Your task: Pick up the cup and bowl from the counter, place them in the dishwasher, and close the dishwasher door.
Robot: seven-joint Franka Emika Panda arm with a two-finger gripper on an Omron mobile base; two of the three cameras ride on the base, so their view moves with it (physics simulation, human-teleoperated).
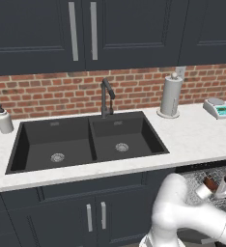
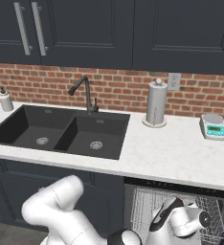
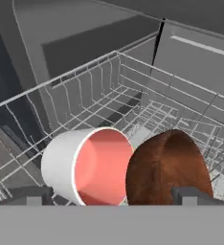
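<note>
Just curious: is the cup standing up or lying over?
Lying on its side: the cup shows its red inside sideways in the rack.

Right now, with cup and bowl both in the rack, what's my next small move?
Probably lift the open gripper straight up, clear of the wire rack. The cup lies on its side beside the bowl, both inside, fingers spread wide. The dishwasher door remains to be closed.
</note>
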